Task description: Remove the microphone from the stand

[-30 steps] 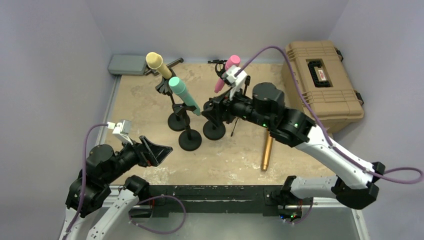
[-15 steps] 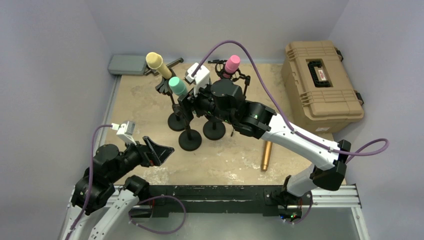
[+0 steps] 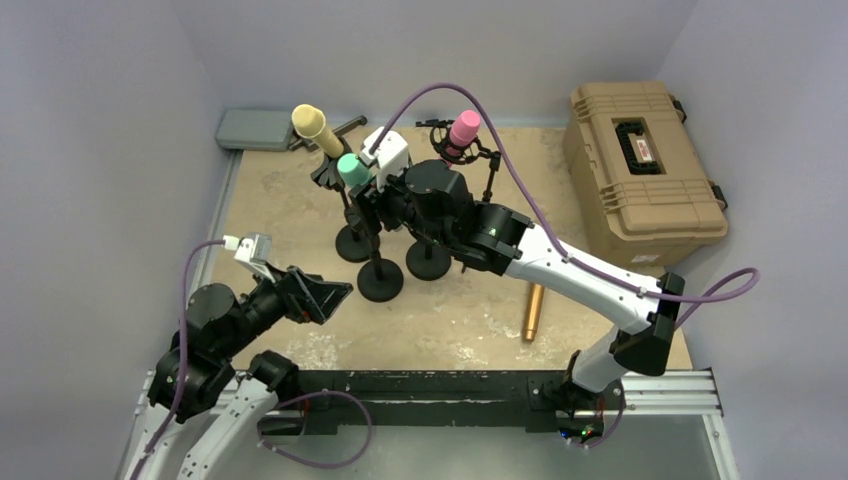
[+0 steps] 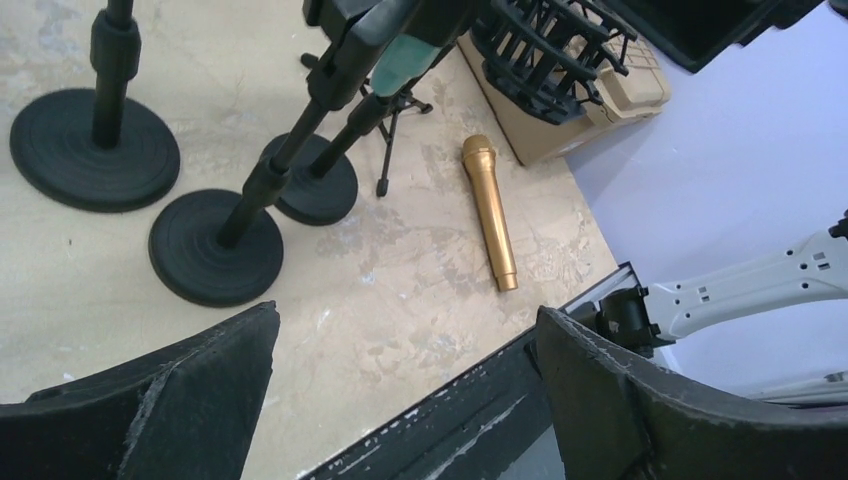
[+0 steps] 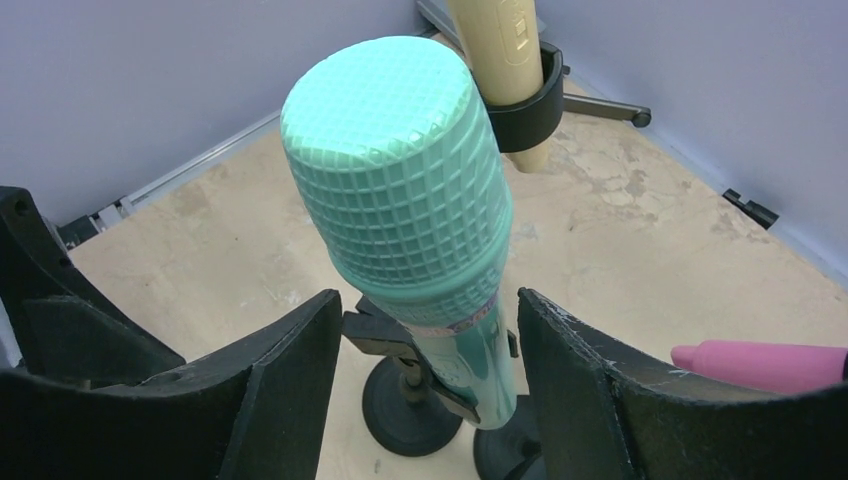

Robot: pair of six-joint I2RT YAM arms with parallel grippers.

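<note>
The mottled tabletop [image 3: 480, 310] is seen from above, with a tan hard case [image 3: 640, 160] set at its right edge and a grey box [image 3: 255, 128] at the far left corner. The right gripper [image 5: 430, 330] is held with its fingers spread on either side of the teal microphone [image 5: 400, 200], just below the head; contact cannot be made out. The left gripper [image 4: 400, 400] is also spread wide, holding nothing, above the tabletop's near left part. The teal microphone is seated, tilted, in the clip of its black stand [image 3: 380, 280], between a yellow microphone [image 3: 312, 125] and a pink microphone [image 3: 463, 128] on stands of their own. A gold microphone [image 4: 490, 225] is seen lying flat on the tabletop to the right.
</note>
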